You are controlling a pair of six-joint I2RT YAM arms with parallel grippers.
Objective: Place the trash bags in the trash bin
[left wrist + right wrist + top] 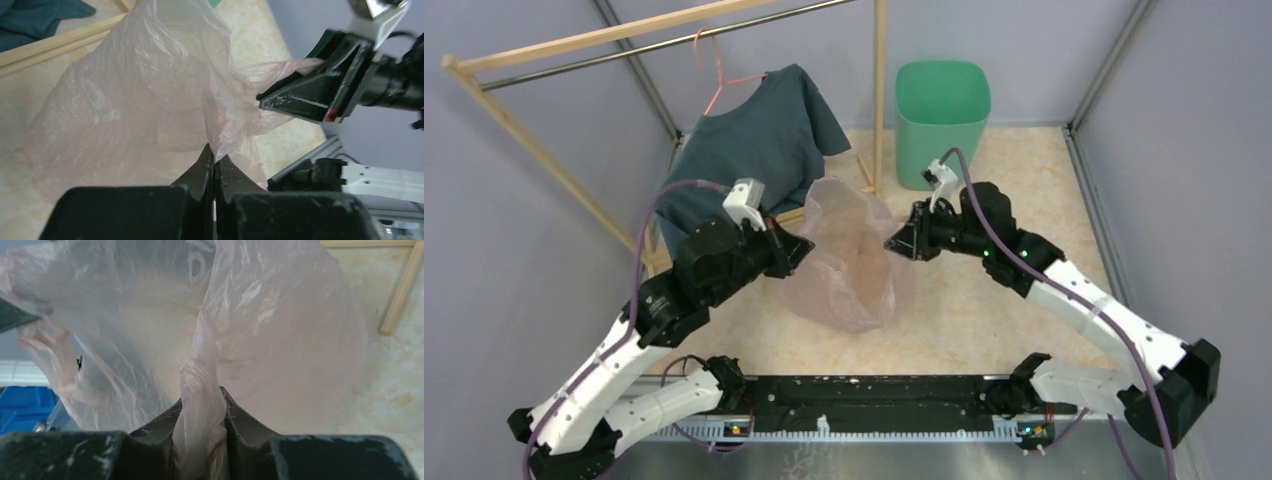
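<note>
One pale-pink trash bag [849, 265] held spread between the arms, left gripper [214, 155] pinched on one edge, right gripper [202, 400] clamped on a bunched fold, mint-green trash bin [941, 120] stood apart behind.

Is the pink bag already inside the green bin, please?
No, the pink bag hangs between the left gripper and right gripper, apart from the green bin.

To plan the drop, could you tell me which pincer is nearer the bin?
The right pincer, holding the pink bag on the side toward the bin; the left pincer holds the far side.
</note>
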